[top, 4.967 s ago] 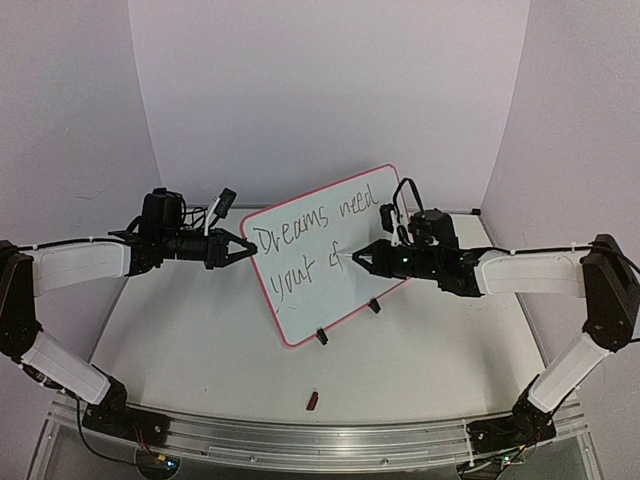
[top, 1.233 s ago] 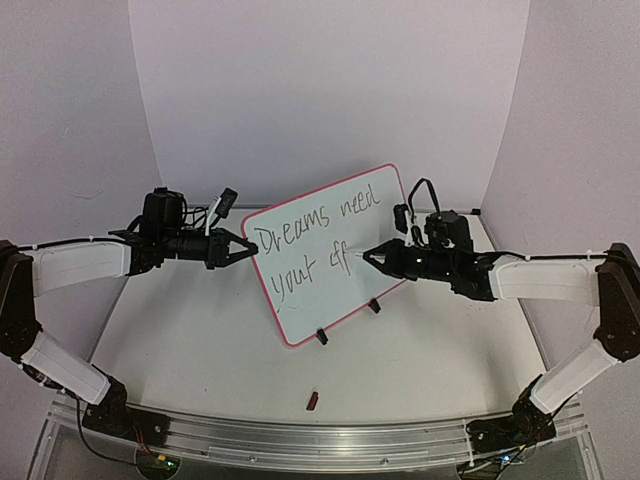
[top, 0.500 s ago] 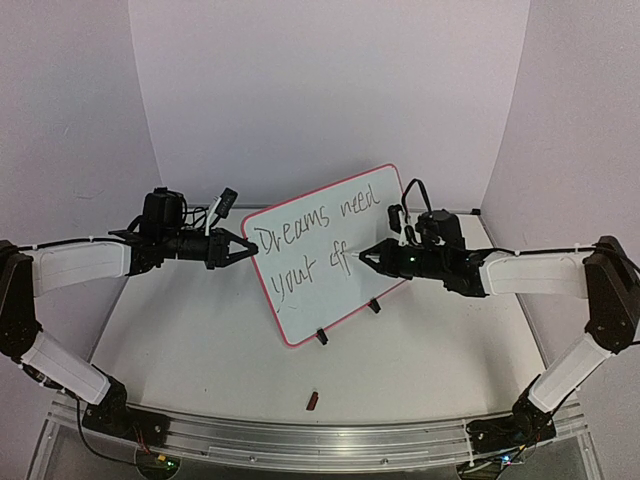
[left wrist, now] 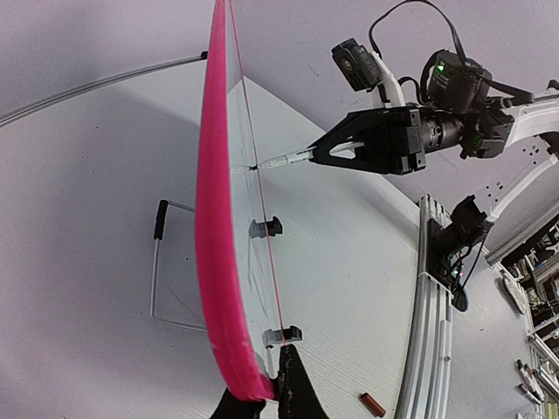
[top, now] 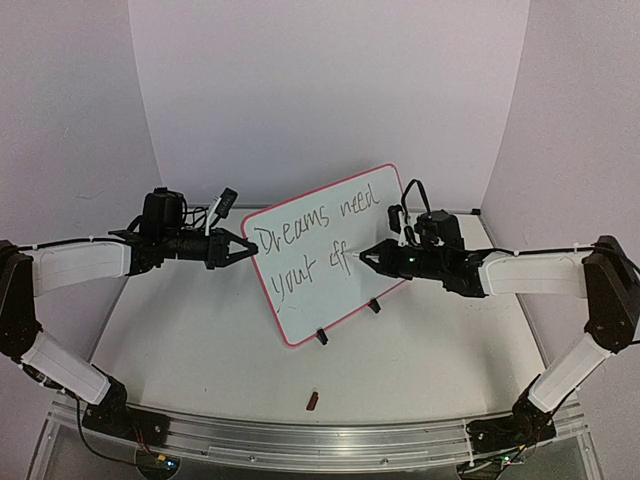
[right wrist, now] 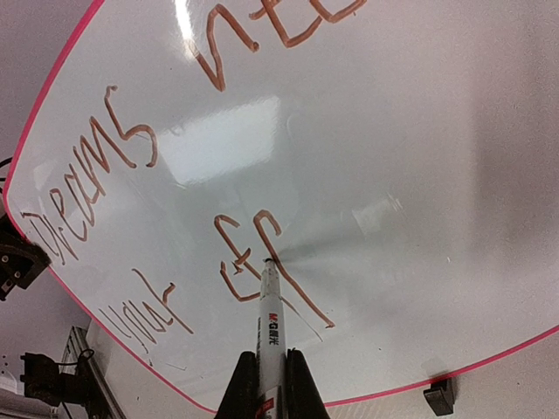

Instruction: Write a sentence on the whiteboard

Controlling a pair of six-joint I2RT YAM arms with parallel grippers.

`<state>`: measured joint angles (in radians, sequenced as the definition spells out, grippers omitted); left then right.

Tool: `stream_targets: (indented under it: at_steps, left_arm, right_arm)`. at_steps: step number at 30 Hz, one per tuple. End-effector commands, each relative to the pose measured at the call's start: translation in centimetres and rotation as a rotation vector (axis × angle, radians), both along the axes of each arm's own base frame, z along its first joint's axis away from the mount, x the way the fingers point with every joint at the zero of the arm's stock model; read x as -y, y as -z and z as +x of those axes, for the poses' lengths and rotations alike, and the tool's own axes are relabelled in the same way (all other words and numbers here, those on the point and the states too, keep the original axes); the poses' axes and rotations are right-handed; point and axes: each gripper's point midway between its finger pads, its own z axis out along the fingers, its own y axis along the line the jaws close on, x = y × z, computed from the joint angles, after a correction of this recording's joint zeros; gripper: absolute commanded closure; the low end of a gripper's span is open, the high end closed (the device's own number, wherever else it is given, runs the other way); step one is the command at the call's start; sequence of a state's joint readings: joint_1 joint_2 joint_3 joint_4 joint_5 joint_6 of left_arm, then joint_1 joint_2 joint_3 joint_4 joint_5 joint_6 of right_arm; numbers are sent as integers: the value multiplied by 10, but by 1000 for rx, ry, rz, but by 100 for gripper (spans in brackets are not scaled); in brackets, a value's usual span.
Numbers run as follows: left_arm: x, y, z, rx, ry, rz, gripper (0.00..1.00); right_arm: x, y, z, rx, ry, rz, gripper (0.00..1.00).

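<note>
The whiteboard (top: pixel 330 290) stands tilted on two black clip feet, pink-red framed, with "Dreams need" and "your eff" written on it. My left gripper (top: pixel 247 249) is shut on the board's left edge; in the left wrist view the pink frame (left wrist: pixel 214 262) runs up from my gripper (left wrist: pixel 271 393). My right gripper (top: pixel 368 256) is shut on a white marker (right wrist: pixel 269 319), whose tip touches the board at the second "f" in the right wrist view (right wrist: pixel 393 175). The marker also shows in the left wrist view (left wrist: pixel 284 161).
A small red marker cap (top: pixel 312 401) lies on the white table in front of the board, also in the left wrist view (left wrist: pixel 373 405). Lavender walls close in the back and sides. A metal rail (top: pixel 300 440) runs along the near edge.
The right gripper with the marker has added a second "f" after "ef", shifting slightly back and forth at the board. The left arm and the board have stayed still.
</note>
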<state>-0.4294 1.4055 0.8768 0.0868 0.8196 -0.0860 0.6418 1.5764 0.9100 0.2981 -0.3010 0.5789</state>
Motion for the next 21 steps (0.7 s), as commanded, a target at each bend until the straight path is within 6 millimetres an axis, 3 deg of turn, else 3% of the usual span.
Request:
stream_targets:
  at_steps: [1, 21]
  left_arm:
    - [3, 22, -4, 38, 33, 83, 100]
    - [3, 23, -4, 36, 31, 84, 100]
  right_arm:
    - [3, -13, 13, 50, 51, -7, 100]
    - [9, -24, 11, 74, 65, -11, 100]
